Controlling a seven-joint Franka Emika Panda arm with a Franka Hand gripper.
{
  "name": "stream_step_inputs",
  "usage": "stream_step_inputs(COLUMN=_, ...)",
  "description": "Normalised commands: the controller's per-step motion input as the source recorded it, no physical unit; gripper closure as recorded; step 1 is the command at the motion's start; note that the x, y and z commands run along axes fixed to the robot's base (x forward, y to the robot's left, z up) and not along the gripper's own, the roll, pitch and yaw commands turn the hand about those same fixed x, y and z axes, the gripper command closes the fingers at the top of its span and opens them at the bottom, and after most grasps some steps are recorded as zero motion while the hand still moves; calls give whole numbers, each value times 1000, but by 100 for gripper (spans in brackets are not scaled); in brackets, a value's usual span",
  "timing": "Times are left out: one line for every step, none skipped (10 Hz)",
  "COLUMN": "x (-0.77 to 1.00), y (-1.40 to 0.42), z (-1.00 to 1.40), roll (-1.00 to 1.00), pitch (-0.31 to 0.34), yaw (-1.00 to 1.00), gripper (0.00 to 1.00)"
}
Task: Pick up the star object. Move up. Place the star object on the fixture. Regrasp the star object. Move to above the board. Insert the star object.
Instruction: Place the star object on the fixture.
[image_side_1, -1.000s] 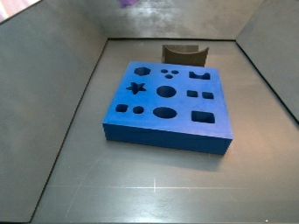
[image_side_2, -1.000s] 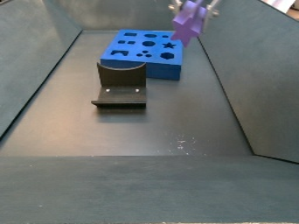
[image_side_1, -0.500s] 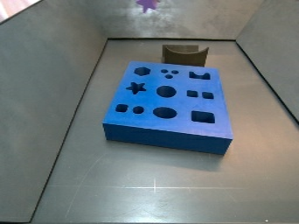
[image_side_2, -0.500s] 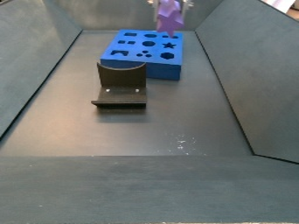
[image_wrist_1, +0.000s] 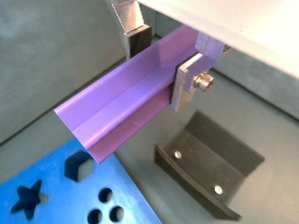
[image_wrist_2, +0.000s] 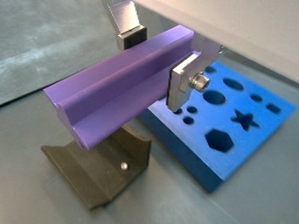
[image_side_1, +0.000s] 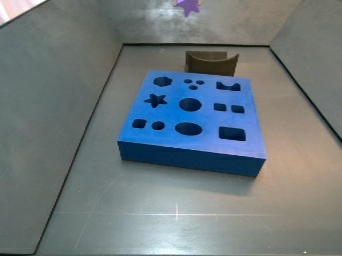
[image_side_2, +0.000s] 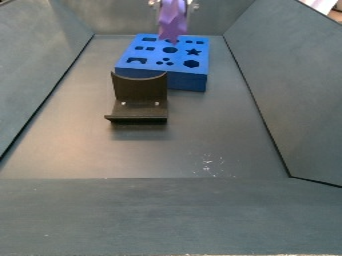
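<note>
Purple and ridged, the star object (image_wrist_1: 128, 103) is clamped crosswise between the hand's (image_wrist_1: 160, 59) two silver fingers (image_wrist_1: 188, 83), whose dark pads press its opposite long sides near one end. Both wrist views show it this way, with the free end of the star object (image_wrist_2: 117, 83) jutting well out from the hand (image_wrist_2: 158, 61).

In both side views the peg shows, high at the upper edge of the picture: the star object (image_side_1: 189, 6) hangs in the air in front of the far wall, and in a side view the star object (image_side_2: 171, 18) hangs roughly level over the far part of the board (image_side_2: 167, 62), clear of it. Most of the hand is cut off there.

Below, the blue board (image_side_1: 190, 116) lies flat on the table (image_side_1: 160, 205), its star hole (image_side_1: 156, 100) open among circles and squares. The fixture (image_side_2: 138, 97), a dark bracket with a notched top, stands just beside one edge of the board. In the wrist views the fixture (image_wrist_1: 212, 167) and the board (image_wrist_2: 225, 118) both lie beneath the held peg.
</note>
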Motion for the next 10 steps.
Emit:
stream_step_inputs(x=1000, y=166, z=-49, roll=-1000, pitch=50, yaw=26, gripper=100)
stream_step_inputs(x=941, y=114, z=-30, roll=-1000, pitch=72, yaw=13, gripper=100)
stream_step_inputs(x=850, y=90, z=-25, roll=-1000, pitch=84, yaw=1, gripper=100)
stream_step_inputs(x=730, y=67, z=-21, roll=-1000, pitch=99, yaw=-19, gripper=100)
stream_step_inputs(x=666, y=63, z=-17, roll=-1000, pitch=108, yaw=-31, gripper=100)
stream_step_inputs(x=547, y=53, z=-17, roll=-1000, pitch=123, yaw=-60, gripper=100)
stream_step_inputs(x=459, y=51, z=-18, roll=-938, pitch=127, yaw=-79, gripper=100)
stream_step_inputs(x=375, y=50, z=-17, roll=-779, pitch=115, yaw=-94, gripper=100)
stream_step_inputs(x=291, y=49, z=-18, roll=-616, pitch=103, yaw=-105, gripper=100)
stream_step_inputs(x=182, y=48, z=-19, roll=-396, pitch=85, yaw=-110, gripper=100)
